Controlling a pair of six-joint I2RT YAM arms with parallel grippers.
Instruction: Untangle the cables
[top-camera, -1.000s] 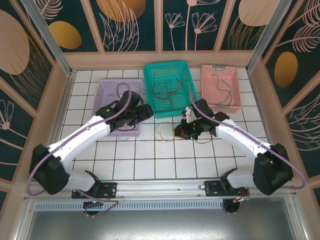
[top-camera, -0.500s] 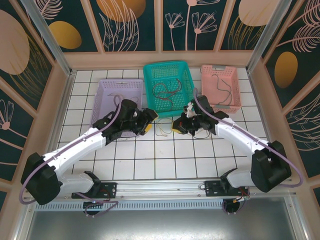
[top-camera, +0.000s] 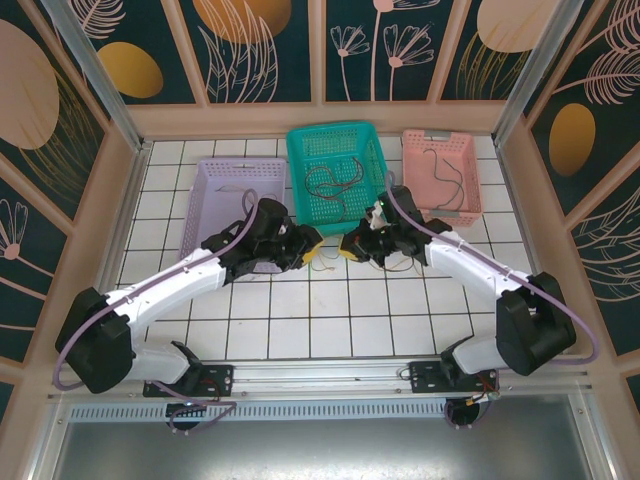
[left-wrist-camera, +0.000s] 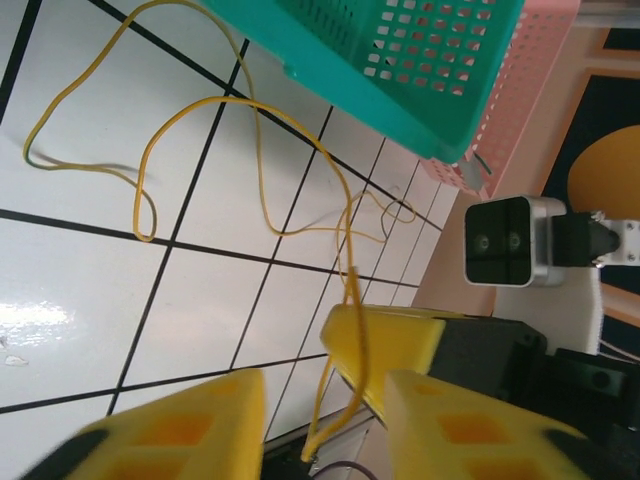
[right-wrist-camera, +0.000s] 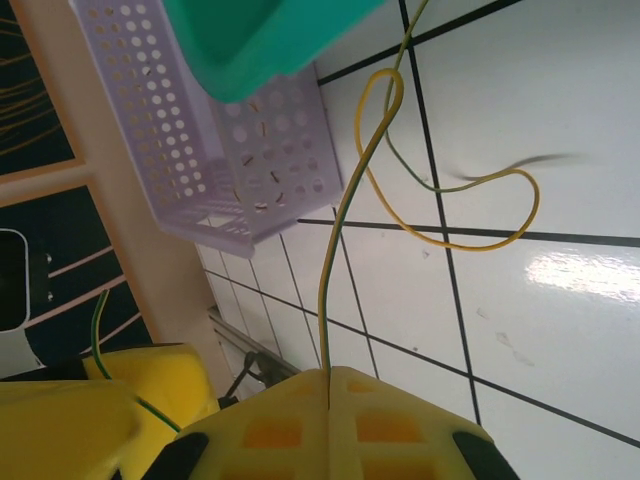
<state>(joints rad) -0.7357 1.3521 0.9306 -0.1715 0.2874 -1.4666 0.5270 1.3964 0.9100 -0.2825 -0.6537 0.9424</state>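
Thin yellow cable (right-wrist-camera: 323, 300) loops from pinching right tool (right-wrist-camera: 330, 388); left tool (left-wrist-camera: 322, 405) gapes around it.

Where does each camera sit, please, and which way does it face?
Top external: above, behind the bases, looking down on the table; left pincer and right pincer show.
Left wrist: low over the tiles, facing the teal basket; its own yellow fingers show.
Right wrist: low, facing the lilac basket; its shut fingers pinch the yellow cable.
Shared by both wrist views: that cable, the teal basket.
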